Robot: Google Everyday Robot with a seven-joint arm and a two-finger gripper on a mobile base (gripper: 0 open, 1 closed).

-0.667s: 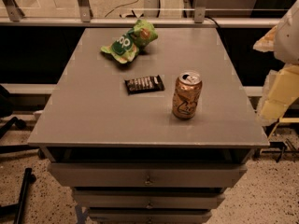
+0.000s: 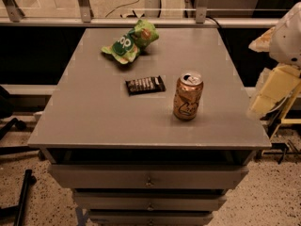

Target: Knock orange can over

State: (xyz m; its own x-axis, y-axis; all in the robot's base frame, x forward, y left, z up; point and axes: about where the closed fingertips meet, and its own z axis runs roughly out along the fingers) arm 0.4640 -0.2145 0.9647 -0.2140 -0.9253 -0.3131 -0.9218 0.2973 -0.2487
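Can (image 2: 188,96) upright on the surface (image 2: 94,119), right of centre and toward the front edge, silver top with pull-tab facing up, pale swirl mark facing the camera. Nothing touching it. Dark flat candy bar (image 2: 145,84) lies just to its left and slightly further back, near but apart from it. Green snack bag (image 2: 130,42) sits crumpled well behind, near the rear edge, left of centre. Surface is the grey top of a drawer unit; three drawer fronts (image 2: 148,178) with small knobs show below the front edge. Pincer (image 2: 270,93) is off the surface's right edge, pale yellow, hanging higher than the can's top, well apart from the can, with the arm's white rounded housing (image 2: 289,36) above it. Pincer state: can't tell from this angle; it holds nothing that I can see. Speckled floor (image 2: 263,201) below, metal rail (image 2: 141,21) behind the surface.
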